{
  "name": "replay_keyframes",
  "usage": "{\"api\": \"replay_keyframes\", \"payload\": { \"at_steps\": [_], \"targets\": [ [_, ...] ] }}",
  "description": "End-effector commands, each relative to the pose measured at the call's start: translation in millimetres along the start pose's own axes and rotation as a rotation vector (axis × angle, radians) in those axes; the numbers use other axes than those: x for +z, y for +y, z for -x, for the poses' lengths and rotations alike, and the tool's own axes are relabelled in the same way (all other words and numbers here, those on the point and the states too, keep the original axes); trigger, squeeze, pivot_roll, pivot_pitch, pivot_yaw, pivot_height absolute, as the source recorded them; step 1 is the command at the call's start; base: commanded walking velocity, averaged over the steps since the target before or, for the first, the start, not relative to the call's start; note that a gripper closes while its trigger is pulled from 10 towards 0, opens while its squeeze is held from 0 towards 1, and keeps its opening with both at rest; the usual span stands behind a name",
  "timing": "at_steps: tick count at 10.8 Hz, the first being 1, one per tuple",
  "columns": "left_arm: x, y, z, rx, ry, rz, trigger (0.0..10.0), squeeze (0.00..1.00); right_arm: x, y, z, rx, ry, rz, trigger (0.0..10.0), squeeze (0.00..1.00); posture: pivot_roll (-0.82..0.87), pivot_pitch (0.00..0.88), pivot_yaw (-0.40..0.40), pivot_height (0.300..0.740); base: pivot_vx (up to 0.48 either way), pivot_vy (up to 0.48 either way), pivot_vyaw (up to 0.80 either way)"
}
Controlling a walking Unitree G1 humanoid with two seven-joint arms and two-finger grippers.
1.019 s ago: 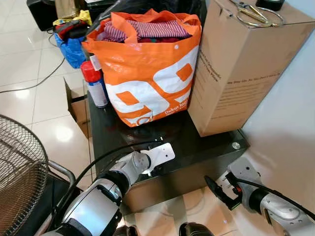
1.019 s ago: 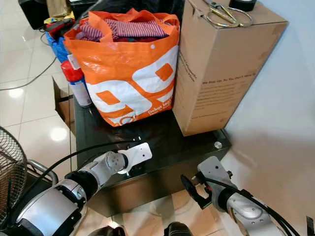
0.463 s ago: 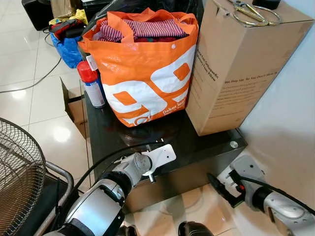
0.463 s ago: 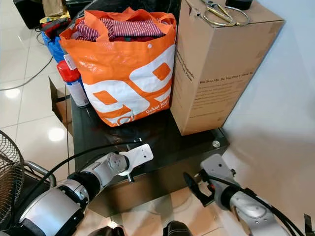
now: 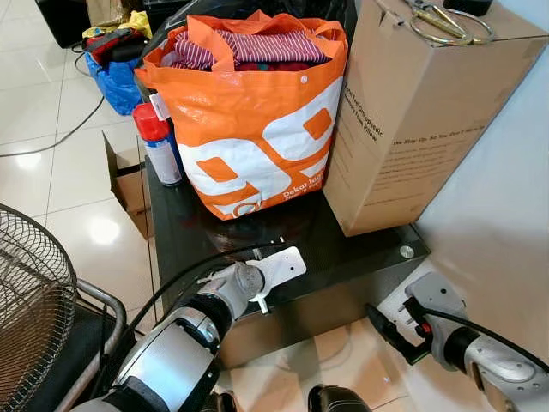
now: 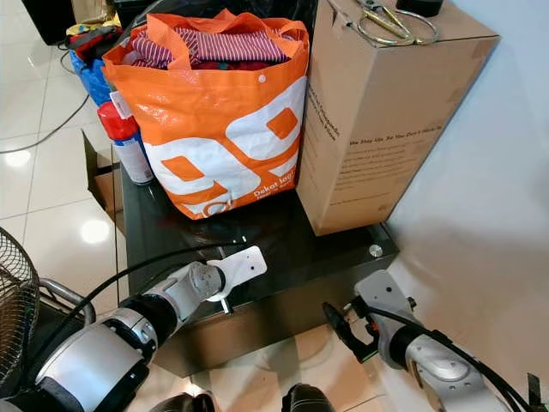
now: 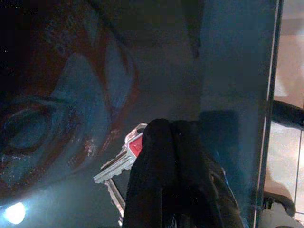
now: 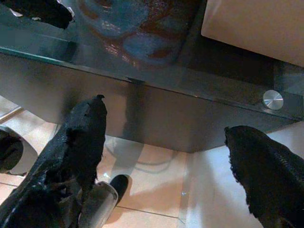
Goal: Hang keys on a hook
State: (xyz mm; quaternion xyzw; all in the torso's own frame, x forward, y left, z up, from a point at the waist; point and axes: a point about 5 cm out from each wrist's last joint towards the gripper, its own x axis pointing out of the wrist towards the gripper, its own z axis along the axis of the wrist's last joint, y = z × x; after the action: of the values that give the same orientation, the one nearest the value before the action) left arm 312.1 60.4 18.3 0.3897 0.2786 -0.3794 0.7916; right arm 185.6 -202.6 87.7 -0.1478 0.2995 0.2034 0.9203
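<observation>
Dark glass table point(image 5: 360, 249), one bag point(image 5: 249, 112), one box point(image 5: 420, 112), left hand point(image 7: 164, 130) beside keys point(image 7: 118, 164)

The left arm reaches forward, its pincer point(image 7: 164, 135) with fingers pressed together. The right arm is low at the near right, its pincer point(image 8: 164, 137) spread wide.

Keys point(image 7: 124, 164) were partly hidden behind left gripper point(image 7: 164, 130) fingers; fan point(image 5: 34, 300) beside the table point(image 5: 343, 249) was cut off.
</observation>
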Motion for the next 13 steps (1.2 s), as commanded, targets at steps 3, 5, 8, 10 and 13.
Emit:
{"api": "replay_keyframes", "payload": {
  "at_steps": [3,5,8,10,13],
  "targets": [
    [10.4,-0.2,-0.8,0.009,-0.050,0.032,0.0,0.00,4.6,-3.6,2.4,-0.015,-0.021,-0.017,10.0,0.00,-0.35,0.090,0.007,0.740,0.000,0.000,0.00],
    [17.8,1.0,-0.9,0.031,-0.067,-0.002,0.0,0.00,6.2,-5.6,0.9,-0.013,-0.026,-0.018,10.0,0.00,-0.35,0.080,-0.001,0.740,0.000,0.000,0.00],
    [23.4,20.8,5.6,0.151,-0.177,0.102,0.0,0.00,8.5,-7.2,-1.4,-0.016,-0.044,-0.035,10.0,0.00,-0.34,0.063,0.006,0.740,0.000,0.000,0.00],
    [28.3,42.4,17.6,0.208,-0.347,0.255,0.0,0.00,10.7,-7.5,-2.8,-0.025,-0.077,-0.080,10.0,0.00,-0.33,0.047,0.009,0.740,0.000,0.000,0.00],
    [31.0,69.2,43.7,0.152,-0.647,0.460,0.0,0.00,12.0,-1.6,-10.5,-0.032,-0.127,-0.144,10.0,0.00,-0.28,0.000,0.011,0.740,0.000,0.000,0.00]
  ]
}}
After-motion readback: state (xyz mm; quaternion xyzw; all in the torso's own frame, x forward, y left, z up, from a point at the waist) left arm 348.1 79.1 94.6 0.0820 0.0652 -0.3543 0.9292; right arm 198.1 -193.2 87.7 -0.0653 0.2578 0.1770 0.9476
